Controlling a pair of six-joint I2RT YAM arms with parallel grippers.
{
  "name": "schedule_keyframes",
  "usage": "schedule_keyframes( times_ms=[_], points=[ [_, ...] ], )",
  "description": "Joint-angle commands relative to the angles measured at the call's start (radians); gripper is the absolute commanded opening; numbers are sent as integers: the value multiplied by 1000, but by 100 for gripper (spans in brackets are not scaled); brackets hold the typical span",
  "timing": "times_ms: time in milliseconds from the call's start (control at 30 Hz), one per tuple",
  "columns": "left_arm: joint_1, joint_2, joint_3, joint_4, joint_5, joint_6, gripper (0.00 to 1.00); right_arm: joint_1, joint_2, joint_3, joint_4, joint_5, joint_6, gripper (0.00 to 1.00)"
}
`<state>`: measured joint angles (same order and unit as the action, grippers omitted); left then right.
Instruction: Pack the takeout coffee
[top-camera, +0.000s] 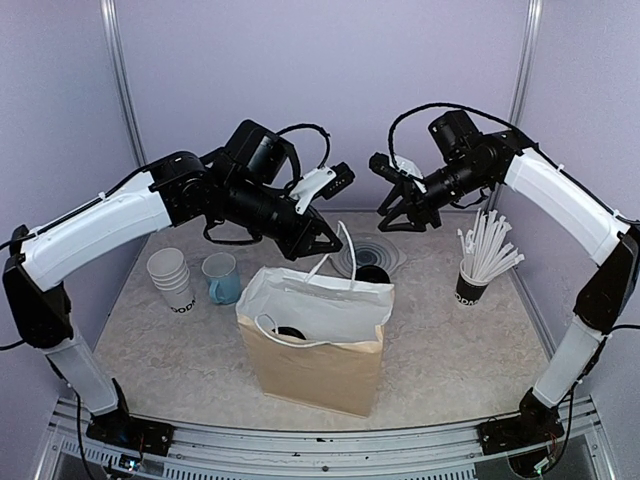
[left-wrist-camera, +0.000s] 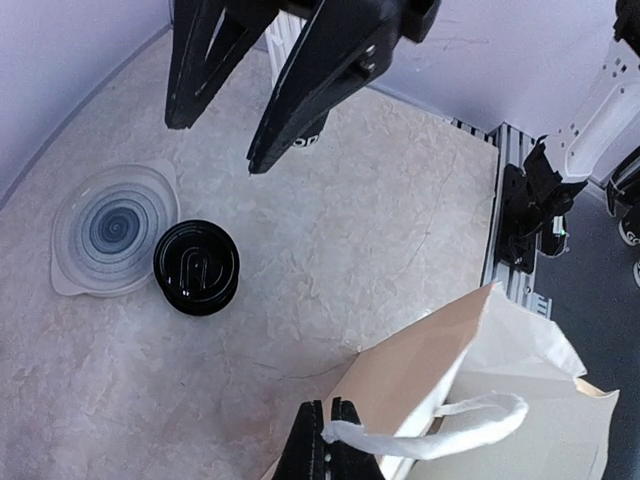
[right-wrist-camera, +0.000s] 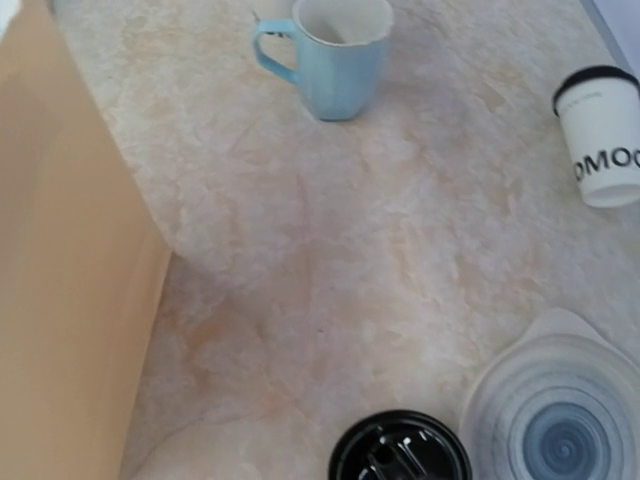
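A white paper cup with a black lid and black lettering stands on the table right of the blue mug in the right wrist view. In the top view my left arm hides that cup. A brown paper bag (top-camera: 318, 365) stands open at the table's front middle. The takeout coffee's black lid shows inside it. My left gripper (left-wrist-camera: 331, 440) (top-camera: 333, 243) is shut on the bag's white handle (left-wrist-camera: 445, 432) above the far rim. My right gripper (top-camera: 396, 222) (left-wrist-camera: 215, 148) hangs open in the air behind the bag, holding nothing.
A stack of black lids (left-wrist-camera: 196, 266) (right-wrist-camera: 400, 455) sits beside clear lids (left-wrist-camera: 112, 230) (right-wrist-camera: 560, 420) behind the bag. At the left are a light-blue mug (top-camera: 222, 278) (right-wrist-camera: 335, 50) and nested white cups (top-camera: 172, 280). A cup of white straws (top-camera: 472, 285) stands at the right.
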<state>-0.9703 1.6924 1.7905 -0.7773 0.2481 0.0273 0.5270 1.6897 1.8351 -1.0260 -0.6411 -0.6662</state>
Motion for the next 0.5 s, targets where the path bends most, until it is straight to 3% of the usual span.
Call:
schedule_keyframes(
  times_ms=[0, 467],
  points=[
    [-27, -133, -38, 59, -28, -22, 0, -19, -28, -13, 18, 14, 20, 42],
    [-107, -230, -141, 68, -129, -68, 0, -21, 39, 30, 3, -7, 26, 42]
  ],
)
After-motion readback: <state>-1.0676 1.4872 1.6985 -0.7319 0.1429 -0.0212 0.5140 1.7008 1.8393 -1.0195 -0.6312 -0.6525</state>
